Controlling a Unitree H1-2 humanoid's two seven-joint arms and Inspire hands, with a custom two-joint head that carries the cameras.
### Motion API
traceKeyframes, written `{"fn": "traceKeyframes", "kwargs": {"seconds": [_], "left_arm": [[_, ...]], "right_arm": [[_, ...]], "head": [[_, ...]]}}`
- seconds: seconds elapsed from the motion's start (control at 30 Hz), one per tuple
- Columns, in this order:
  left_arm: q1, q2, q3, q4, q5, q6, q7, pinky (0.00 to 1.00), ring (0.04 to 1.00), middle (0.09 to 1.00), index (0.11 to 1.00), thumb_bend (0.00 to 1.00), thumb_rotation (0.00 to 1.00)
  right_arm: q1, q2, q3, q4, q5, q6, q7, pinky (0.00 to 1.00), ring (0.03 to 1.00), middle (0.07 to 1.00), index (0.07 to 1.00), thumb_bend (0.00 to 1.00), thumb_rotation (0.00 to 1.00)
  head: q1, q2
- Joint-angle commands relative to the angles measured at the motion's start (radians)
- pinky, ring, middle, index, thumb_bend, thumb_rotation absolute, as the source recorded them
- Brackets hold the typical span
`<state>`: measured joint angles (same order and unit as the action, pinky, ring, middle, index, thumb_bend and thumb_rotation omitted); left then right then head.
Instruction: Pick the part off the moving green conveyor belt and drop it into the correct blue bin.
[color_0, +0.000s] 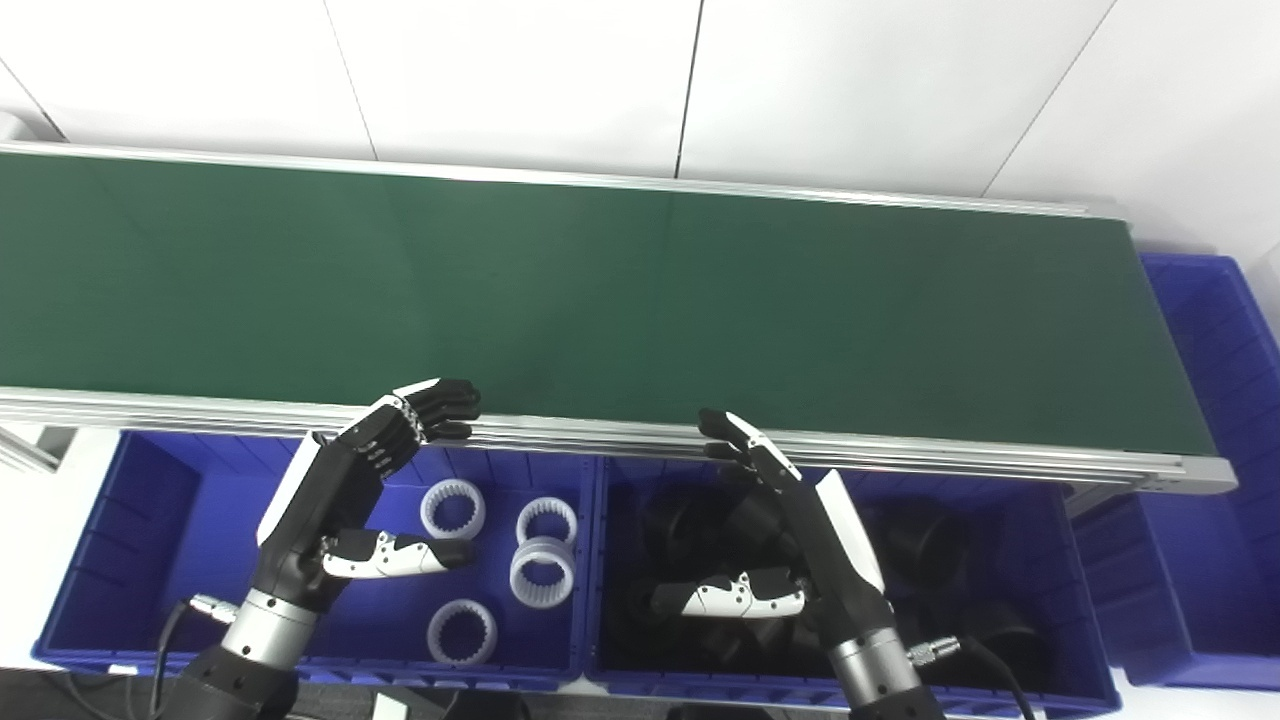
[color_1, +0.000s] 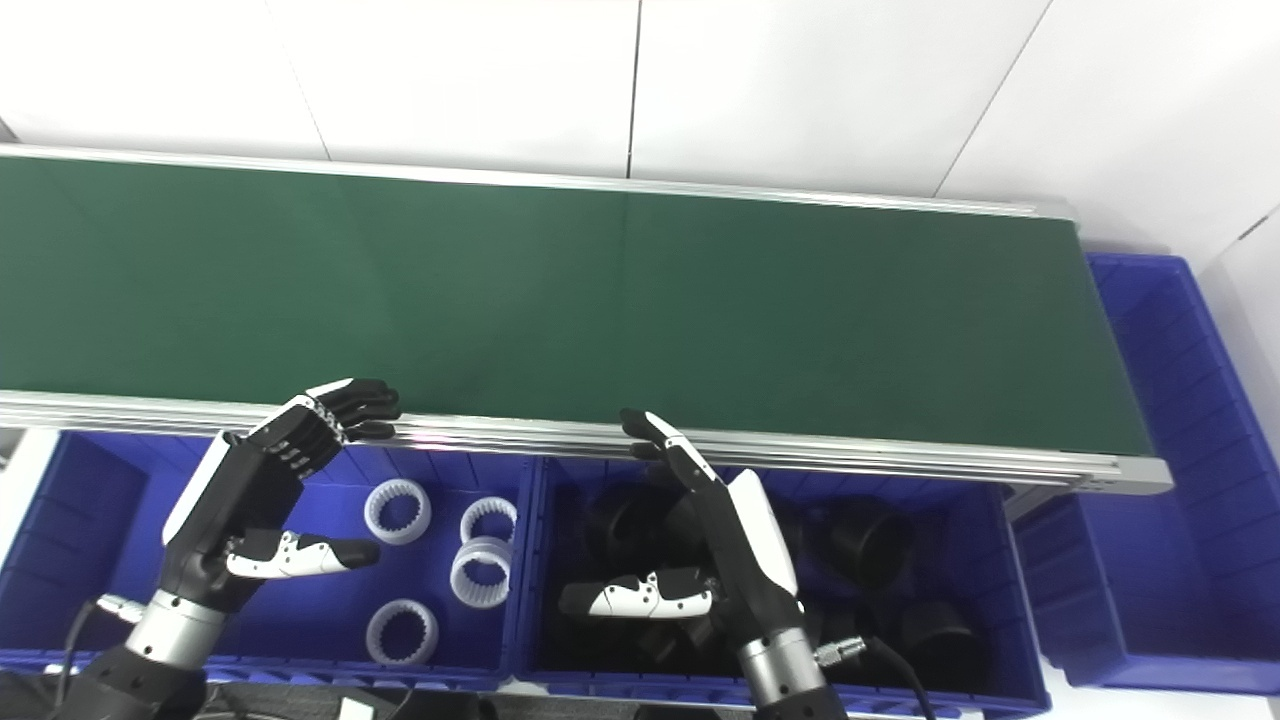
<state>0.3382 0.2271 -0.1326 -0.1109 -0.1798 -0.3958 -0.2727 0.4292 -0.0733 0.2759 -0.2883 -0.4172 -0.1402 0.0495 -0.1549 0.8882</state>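
Observation:
The green conveyor belt (color_0: 600, 290) runs across the view and no part shows on it. My left hand (color_0: 345, 500) is open and empty, held over the left blue bin (color_0: 130, 560), which holds several white toothed rings (color_0: 545, 570). My right hand (color_0: 790, 545) is open and empty over the middle blue bin (color_0: 1060, 600), which holds several black cylindrical parts (color_0: 910, 540). The fingertips of both hands reach up to the belt's near aluminium rail (color_0: 600, 435).
A third blue bin (color_0: 1220, 420) stands at the belt's right end. White wall panels lie behind the belt. Cables run from both wrists at the bottom edge.

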Motion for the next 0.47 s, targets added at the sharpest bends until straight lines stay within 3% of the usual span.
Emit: {"fn": "traceKeyframes", "kwargs": {"seconds": [0.0,0.43], "left_arm": [[-0.007,-0.004,0.015,-0.015,-0.002,-0.053,-0.001,0.7,0.758,0.776,0.763,0.93,0.23],[0.006,-0.012,0.031,-0.013,0.02,-0.067,-0.011,0.71,0.784,0.788,0.761,0.91,0.23]], "right_arm": [[-0.003,0.006,0.002,-0.033,-0.004,0.002,-0.004,0.73,0.802,0.848,0.875,0.95,0.32],[0.0,0.009,0.002,-0.033,0.004,0.005,0.002,0.74,0.813,0.856,0.87,0.94,0.29]], "head": [[0.004,-0.002],[0.011,-0.014]]}}
